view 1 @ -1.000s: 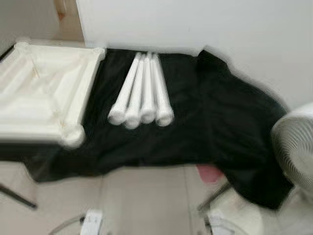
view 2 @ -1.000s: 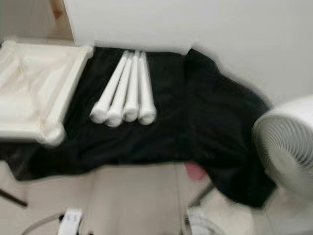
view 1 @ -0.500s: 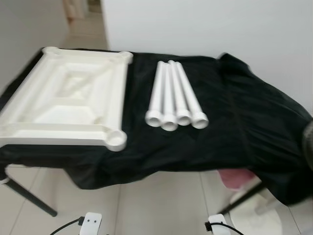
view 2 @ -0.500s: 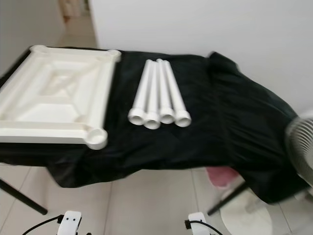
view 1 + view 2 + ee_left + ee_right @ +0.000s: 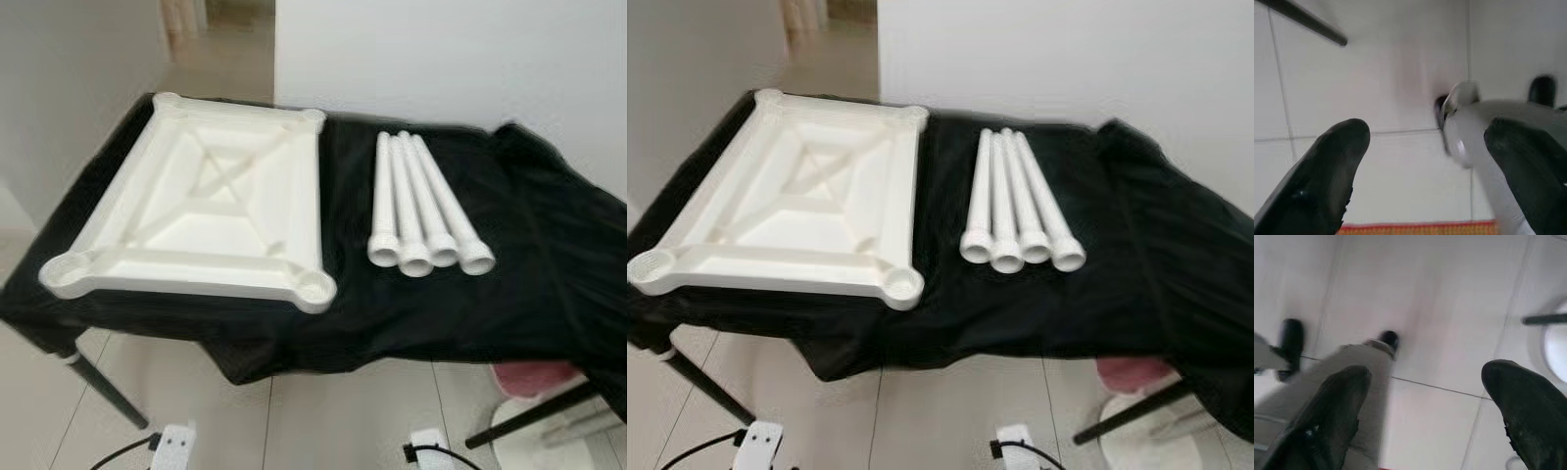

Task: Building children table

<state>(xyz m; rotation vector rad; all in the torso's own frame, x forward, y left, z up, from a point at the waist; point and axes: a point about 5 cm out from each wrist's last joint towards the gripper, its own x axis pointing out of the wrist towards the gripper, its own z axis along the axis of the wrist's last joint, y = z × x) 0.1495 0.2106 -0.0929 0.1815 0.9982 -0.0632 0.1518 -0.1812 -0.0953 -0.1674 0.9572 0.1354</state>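
Observation:
A white plastic tabletop [image 5: 186,274] lies upside down on the left half of a table draped in black cloth [image 5: 549,255], its ribbed underside and round corner sockets facing up. To its right, several white tube legs [image 5: 421,211] lie side by side, flared ends toward me. Both arms hang idle below the table's height. My left gripper [image 5: 1427,134] is open over the tiled floor. My right gripper [image 5: 1427,374] is also open over the floor, holding nothing.
A white wall runs behind the table, with a doorway at the back left. Black metal table legs [image 5: 108,392] slant to the floor. A pink object [image 5: 534,377] and a white round base [image 5: 1136,421] sit under the right end.
The camera has swung to the left, so the tabletop and legs sit further right in the picture and the fan has left it. Nothing on the table has moved.

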